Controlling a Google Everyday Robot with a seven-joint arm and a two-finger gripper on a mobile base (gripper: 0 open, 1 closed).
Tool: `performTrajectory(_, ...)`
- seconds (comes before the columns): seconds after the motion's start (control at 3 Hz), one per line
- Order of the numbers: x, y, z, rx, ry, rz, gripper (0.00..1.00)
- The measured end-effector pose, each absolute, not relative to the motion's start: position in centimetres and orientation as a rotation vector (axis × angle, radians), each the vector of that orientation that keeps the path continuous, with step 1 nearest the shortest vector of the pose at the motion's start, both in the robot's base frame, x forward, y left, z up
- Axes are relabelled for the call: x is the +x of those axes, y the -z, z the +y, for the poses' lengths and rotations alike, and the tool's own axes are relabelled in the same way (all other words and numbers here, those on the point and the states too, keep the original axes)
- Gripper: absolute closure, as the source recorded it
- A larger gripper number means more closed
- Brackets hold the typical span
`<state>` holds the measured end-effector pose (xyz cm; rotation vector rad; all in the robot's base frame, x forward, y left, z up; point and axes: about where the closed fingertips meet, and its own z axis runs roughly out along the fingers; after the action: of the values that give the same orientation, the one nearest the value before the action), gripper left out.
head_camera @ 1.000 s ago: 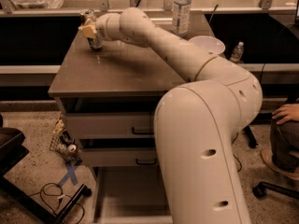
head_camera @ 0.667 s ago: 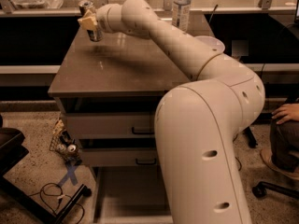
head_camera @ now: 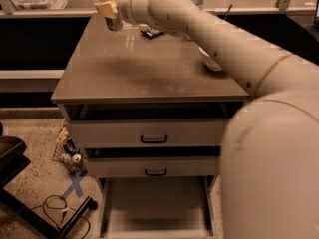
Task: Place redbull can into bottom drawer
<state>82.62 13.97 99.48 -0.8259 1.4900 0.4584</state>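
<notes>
Pincer [head_camera: 108, 9] pinching redbull can [head_camera: 114, 23] at far-left corner of bench [head_camera: 149, 68].
Can upright, long axis vertical, top up, pincer clamped round its mid-body; label too blurred to read. Bottom drawer [head_camera: 154, 215] pulled out at floor level, below bench front edge, under two handled drawers [head_camera: 153, 133].

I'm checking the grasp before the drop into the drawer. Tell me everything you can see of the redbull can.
The redbull can is a slim metal can, silvery with darker bands, and its shiny top reaches the picture's upper edge. It is roughly upright in the pincer, whose tan fingers clasp its upper half over the far left corner of the cabinet top. Its base is well clear of that surface. Nothing else touches it.
</notes>
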Motion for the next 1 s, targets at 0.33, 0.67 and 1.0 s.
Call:
performTrajectory(0.33,77.7,-104.1,8.5,-0.708,-0.393,1.457,1.0)
performTrajectory(0.67,72.0,-108.9,2.3,-0.576,-0.29,1.43,1.0)
performTrajectory(1.0,66.5,-107.6,-1.4,-0.519,-0.21,1.456,1.0)
